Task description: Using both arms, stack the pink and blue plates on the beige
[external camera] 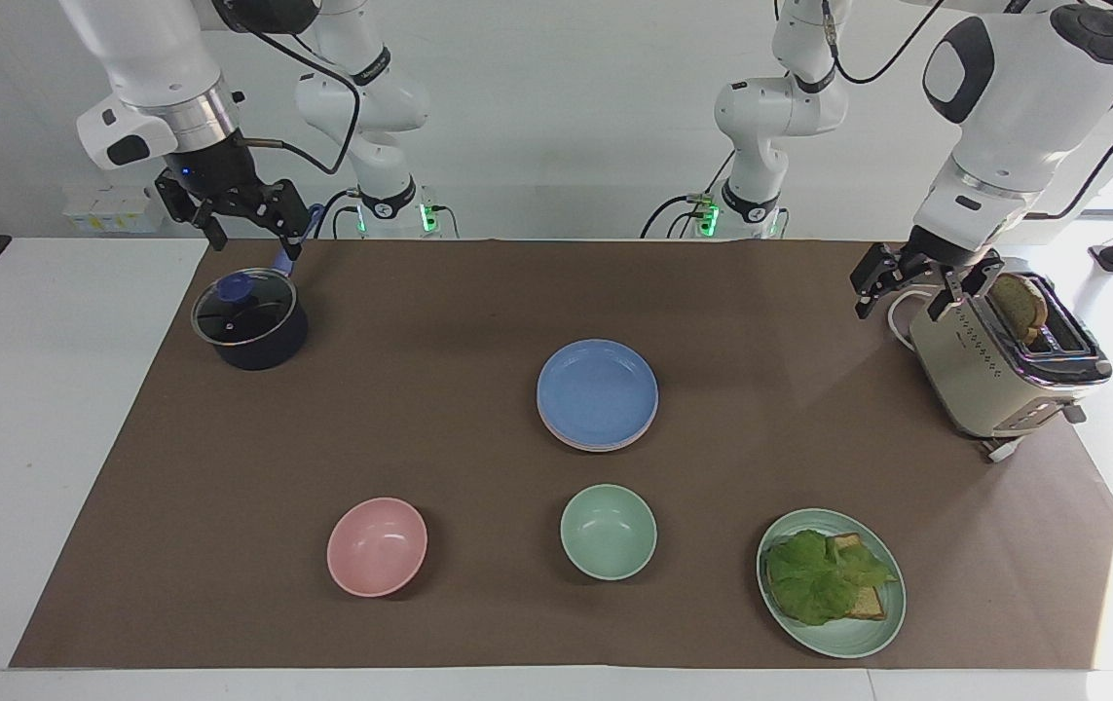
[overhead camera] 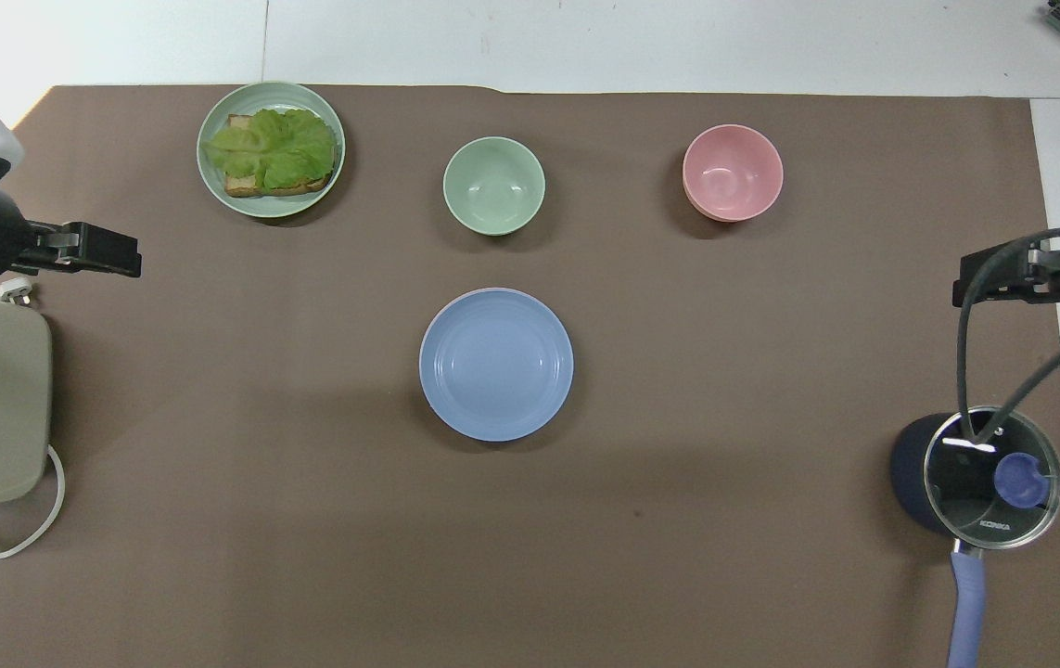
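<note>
A: Where's the stack rn?

B: Mid worktop (external camera: 478, 321), on the brown mat. Blue plate (external camera: 598, 391) on top, a pink plate (external camera: 571, 437) rim peeking out right under it. Beige one? Can't make it out from either view, so can't say if it's under there.

A: Grippers?

B: Left gripper (external camera: 914, 287) is up in the air just beside the toaster (external camera: 999, 375), at the left arm's end of the worktop; jaws spread apart, nothing in them. Right gripper (external camera: 235, 216) is raised over the right arm's end, just beyond the pot on the side away from its handle (external camera: 295, 241); jaws also spread, empty. Neither touches a plate.

A: Other stuff w/ the plates?

B: Farther from the robots than the stack: pink bowl (external camera: 377, 545) toward the right arm's end, green bowl (external camera: 608, 532) roughly in line w/ the stack, green plate (external camera: 831, 582) w/ lettuce and toast toward the left arm's end. Dark lidded pot (external camera: 249, 321) sits lower than the right gripper, apart from it. Toaster has a slice sticking up (looks like bread).

A: Stack tidy?

B: Pretty much, blue sits nearly centred on the pink one.
</note>
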Robot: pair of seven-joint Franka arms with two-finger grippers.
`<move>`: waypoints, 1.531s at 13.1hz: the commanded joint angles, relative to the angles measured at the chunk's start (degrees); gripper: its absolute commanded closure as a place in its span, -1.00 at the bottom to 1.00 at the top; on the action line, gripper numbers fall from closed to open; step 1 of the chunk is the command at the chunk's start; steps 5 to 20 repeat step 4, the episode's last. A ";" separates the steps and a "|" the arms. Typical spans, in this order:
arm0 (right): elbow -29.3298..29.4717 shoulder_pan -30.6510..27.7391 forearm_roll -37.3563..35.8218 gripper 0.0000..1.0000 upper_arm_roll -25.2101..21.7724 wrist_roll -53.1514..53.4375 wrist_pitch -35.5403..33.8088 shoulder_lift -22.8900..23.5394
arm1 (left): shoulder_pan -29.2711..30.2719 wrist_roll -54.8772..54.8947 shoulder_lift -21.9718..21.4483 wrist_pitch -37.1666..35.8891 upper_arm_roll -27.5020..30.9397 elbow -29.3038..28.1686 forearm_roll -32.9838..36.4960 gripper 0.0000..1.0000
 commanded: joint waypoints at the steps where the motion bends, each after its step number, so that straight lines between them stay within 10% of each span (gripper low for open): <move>1: -2.15 0.00 -0.55 -1.00 0.42 -1.36 0.23 -1.68 | 0.38 0.67 -0.20 -0.99 -0.16 0.46 0.86 -1.00; 20: -2.07 0.00 -0.46 -1.00 0.43 -1.19 0.23 -1.69 | 0.38 0.67 -0.20 -0.99 -0.24 0.46 0.86 -1.00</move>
